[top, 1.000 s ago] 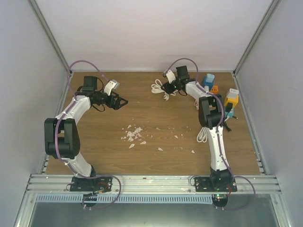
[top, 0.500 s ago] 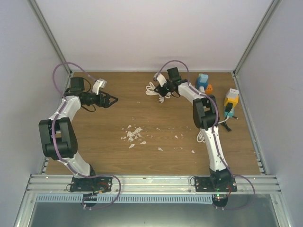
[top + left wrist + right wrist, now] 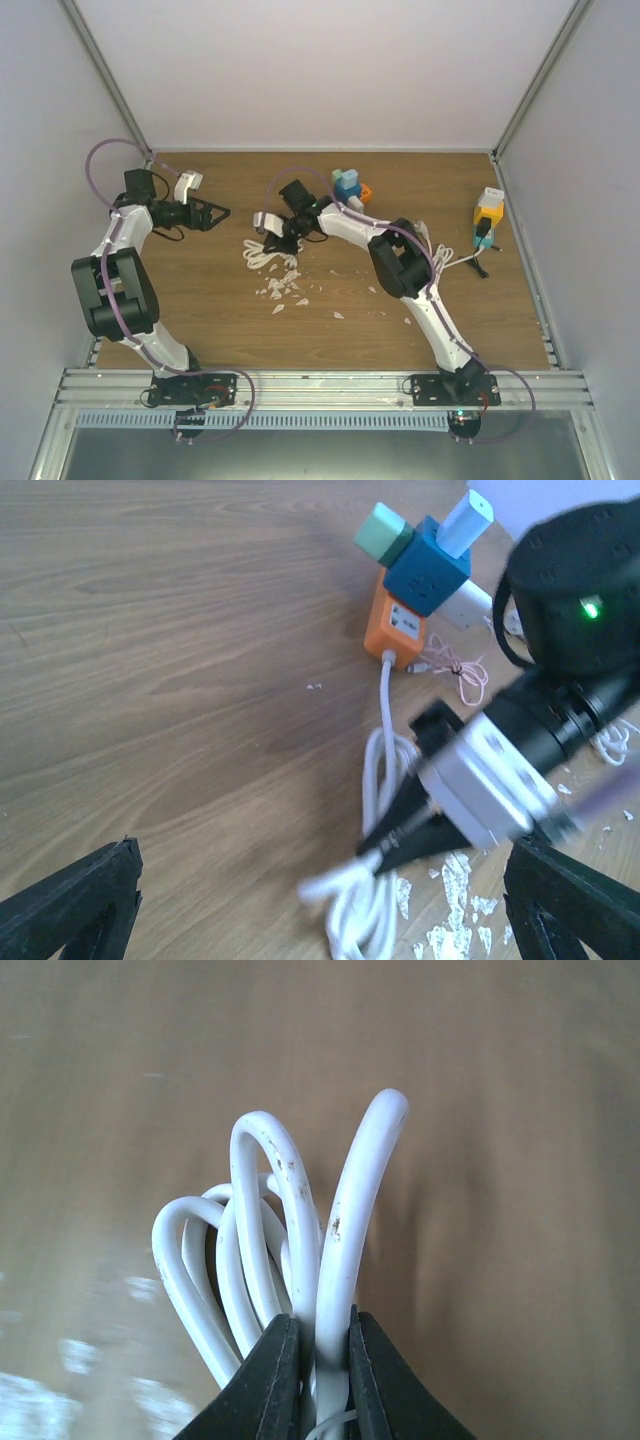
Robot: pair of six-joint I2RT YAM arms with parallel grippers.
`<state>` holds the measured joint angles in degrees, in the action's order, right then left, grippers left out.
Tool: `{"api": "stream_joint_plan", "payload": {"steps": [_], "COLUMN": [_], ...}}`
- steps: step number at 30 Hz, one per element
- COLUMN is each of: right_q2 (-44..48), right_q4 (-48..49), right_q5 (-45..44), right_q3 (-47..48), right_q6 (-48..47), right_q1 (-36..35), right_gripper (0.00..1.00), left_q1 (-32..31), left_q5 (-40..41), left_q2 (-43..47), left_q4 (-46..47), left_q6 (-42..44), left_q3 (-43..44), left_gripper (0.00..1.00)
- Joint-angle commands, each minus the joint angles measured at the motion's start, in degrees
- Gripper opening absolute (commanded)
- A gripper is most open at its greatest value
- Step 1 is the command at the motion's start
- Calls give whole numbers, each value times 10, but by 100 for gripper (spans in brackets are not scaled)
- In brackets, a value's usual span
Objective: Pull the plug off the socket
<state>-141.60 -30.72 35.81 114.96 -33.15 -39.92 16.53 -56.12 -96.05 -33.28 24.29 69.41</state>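
Nearest, white crumbs (image 3: 281, 284) litter the wooden table (image 3: 220, 300). Just beyond them, the right gripper (image 3: 315, 1355) is clenched on a looped white cord (image 3: 262, 1230). Further left, the left gripper (image 3: 218, 213) hangs with its 2 fingers spread, grasping nothing. Farthest back, the orange plug (image 3: 397, 630) sits against the blue socket (image 3: 428, 572).

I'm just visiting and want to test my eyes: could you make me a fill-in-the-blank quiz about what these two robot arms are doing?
1. The right gripper is shut on a coiled ____ cable.
2. The left gripper hovers with its jaws ____.
3. The cable leads to an ____ adapter that sits against the blue cube.

Missing words: white; open; orange.
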Motion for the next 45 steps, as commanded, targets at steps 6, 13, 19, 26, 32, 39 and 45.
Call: {"api": "stream_joint_plan", "payload": {"steps": [6, 13, 19, 26, 32, 39, 45], "right_q2": [83, 177, 243, 300, 348, 396, 420], "right_q4": [-106, -99, -105, -108, -101, -56, -60], "right_q5": [68, 77, 79, 78, 81, 78, 87], "right_q3": [-140, -292, -401, -501, -572, -618, -564], "right_q6": [-91, -127, -174, -207, -220, -192, -170], "right_q1": [-90, -104, -103, -104, -103, -99, -60], "right_gripper": [1, 1, 1, 1, 0, 20, 49], "left_q1": [6, 4, -9, -48, -79, -114, -141], "left_q5": [-7, -9, -3, 20, 36, 50, 47], "left_q2": [28, 46, 57, 66, 71, 80, 80], "left_q4": [-56, -78, -82, -73, -77, -48, -27], "left_q6": [82, 119, 133, 133, 143, 146, 154], "left_q3": [-12, -34, -56, -77, -90, -113, -113], "left_gripper": [99, 99, 99, 98, 98, 98, 98]}}
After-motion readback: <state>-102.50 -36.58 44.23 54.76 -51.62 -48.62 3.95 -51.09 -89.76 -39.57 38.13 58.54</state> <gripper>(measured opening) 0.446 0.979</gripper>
